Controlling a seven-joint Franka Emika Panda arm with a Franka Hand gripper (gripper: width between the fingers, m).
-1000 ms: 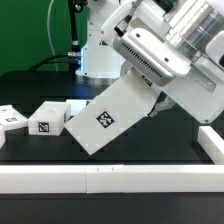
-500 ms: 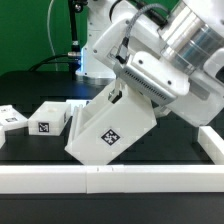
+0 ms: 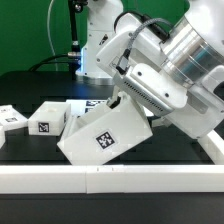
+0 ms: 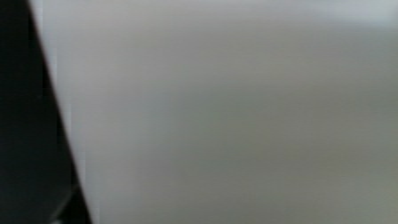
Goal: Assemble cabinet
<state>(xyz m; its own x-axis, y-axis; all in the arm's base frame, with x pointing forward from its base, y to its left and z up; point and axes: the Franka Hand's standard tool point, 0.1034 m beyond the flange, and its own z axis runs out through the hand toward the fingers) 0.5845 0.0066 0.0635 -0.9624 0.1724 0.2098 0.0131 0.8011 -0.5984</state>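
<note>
The cabinet (image 3: 100, 138), a large white box with a square tag on its facing side, is tipped steeply toward the exterior view's left, with its lower corner near the black table. My gripper (image 3: 123, 100) is at the cabinet's raised upper edge, one finger showing against that white edge and the other hidden. The fingers are opening, letting go of the edge. In the wrist view a blurred pale surface, the cabinet (image 4: 231, 110), fills nearly the whole picture beside a dark strip. No fingers show there.
Two small white tagged blocks (image 3: 46, 120) (image 3: 10, 116) lie at the exterior view's left. A long white rail (image 3: 100, 180) runs along the front edge, and another white rail (image 3: 212, 148) stands at the right. The arm's white base (image 3: 100, 45) is behind.
The cabinet has turned back toward level and sunk lower. The arm has followed it down and leftward.
</note>
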